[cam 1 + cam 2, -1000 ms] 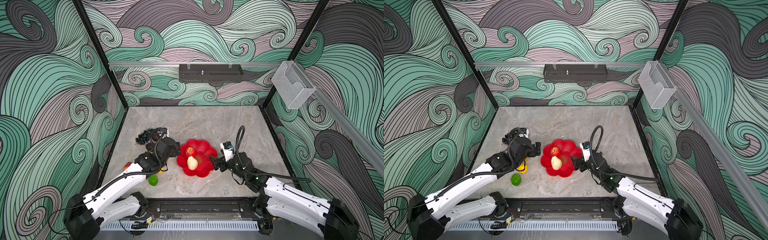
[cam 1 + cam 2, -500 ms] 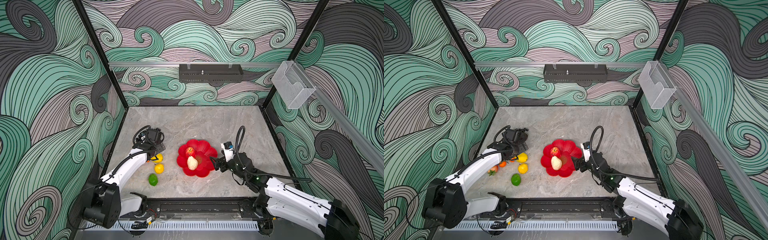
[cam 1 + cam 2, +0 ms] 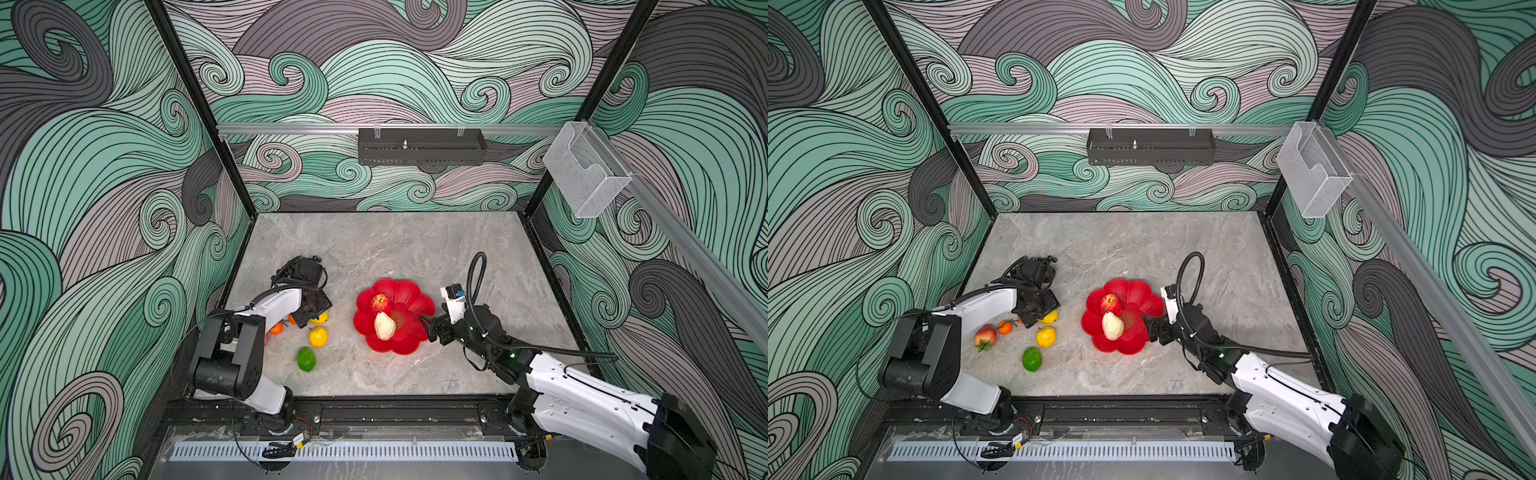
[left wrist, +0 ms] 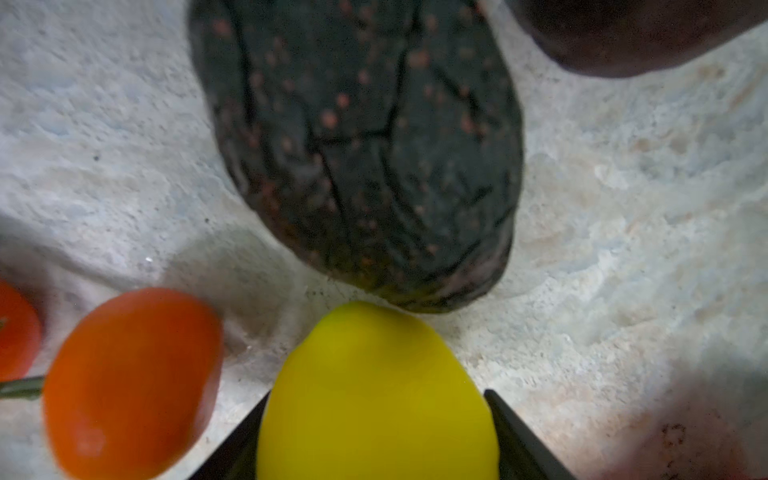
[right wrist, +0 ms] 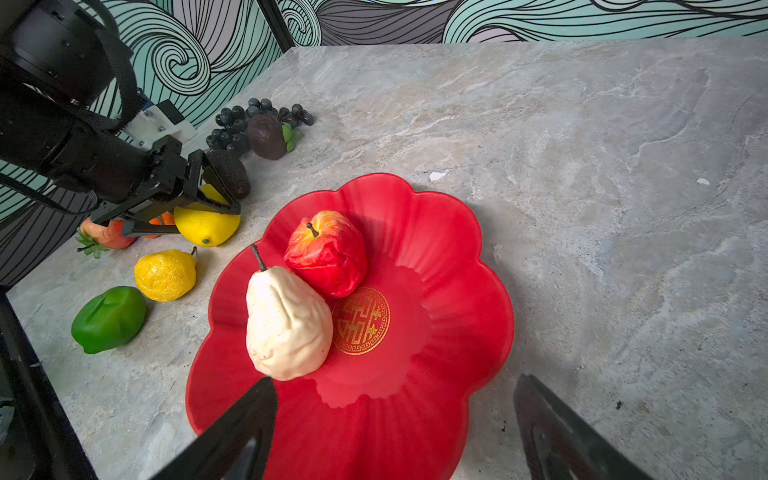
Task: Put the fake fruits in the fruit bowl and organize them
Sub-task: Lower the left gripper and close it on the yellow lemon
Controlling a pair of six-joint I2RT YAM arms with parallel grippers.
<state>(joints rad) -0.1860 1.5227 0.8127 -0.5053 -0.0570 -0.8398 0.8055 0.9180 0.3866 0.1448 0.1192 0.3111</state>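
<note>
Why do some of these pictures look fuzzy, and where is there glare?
Left wrist view: the lemon and orange sit very close and blur, the avocado is sharper. Right wrist view: the glossy fruit bowl shows a pale sheen. Both top views: evenly lit, fairly sharp.

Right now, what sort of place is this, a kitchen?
Probably a robot test cell, not a kitchen: wave-patterned walls box in a small stone-look tabletop, a left arm and right arm are mounted at its front edge, and fake fruits lie beside a red dish.
</note>
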